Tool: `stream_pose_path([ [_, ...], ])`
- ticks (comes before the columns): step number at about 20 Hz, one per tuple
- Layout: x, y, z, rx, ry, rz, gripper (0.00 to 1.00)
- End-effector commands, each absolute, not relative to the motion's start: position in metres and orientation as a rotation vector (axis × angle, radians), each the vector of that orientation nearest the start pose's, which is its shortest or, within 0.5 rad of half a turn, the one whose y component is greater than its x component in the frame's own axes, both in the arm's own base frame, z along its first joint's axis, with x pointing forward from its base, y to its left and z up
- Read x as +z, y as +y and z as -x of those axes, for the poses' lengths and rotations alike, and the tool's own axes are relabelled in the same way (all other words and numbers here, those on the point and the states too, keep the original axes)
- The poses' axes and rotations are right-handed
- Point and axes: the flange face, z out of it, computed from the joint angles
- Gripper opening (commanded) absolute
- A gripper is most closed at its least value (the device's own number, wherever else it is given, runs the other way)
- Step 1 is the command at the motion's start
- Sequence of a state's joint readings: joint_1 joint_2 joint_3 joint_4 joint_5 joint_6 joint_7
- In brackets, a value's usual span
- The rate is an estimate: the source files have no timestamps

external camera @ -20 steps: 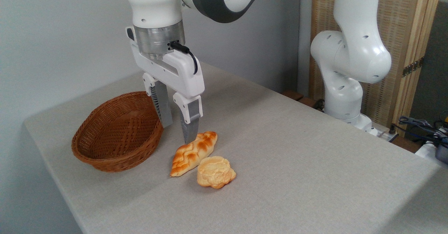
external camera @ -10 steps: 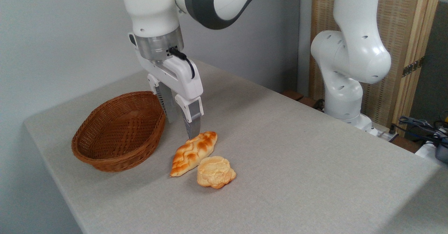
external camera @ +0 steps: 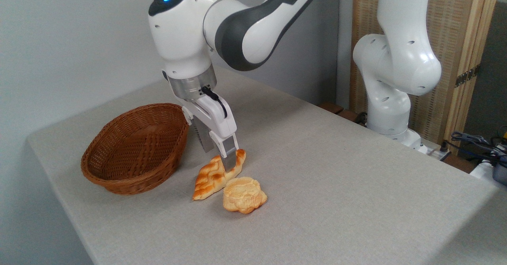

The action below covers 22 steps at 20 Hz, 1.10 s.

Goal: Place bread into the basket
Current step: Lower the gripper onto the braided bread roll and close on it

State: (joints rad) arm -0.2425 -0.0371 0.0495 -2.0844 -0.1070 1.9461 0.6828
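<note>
Two fingers of gripper [external camera: 218, 160] spread, straddling bread [external camera: 212, 176] at frame centre, not yet pinching. Prob. light, stiff, glossy-slick; best gripped across mid-width.

The arm [external camera: 245, 31] reaches down, its pincer [external camera: 220, 160] parted, fingers pointing downward.

A single fixed camera looks down at an angle across the counter [external camera: 317, 178] from beyond its near corner, at middling range. It faces the grey wall [external camera: 71, 39], with the arm's base [external camera: 390, 114] at far right
</note>
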Motion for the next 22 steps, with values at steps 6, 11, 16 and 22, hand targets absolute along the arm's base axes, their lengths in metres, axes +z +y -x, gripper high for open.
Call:
stream_pose_path([
  [6,0.406,-0.106,-0.521,0.138,1.297,2.991,1.0],
  [11,0.406,-0.105,-0.522,0.138,1.292,2.995,0.67],
  [16,0.409,-0.104,-0.522,0.135,1.304,2.994,0.39],
  [22,0.415,-0.106,-0.52,0.132,1.312,2.993,0.39],
])
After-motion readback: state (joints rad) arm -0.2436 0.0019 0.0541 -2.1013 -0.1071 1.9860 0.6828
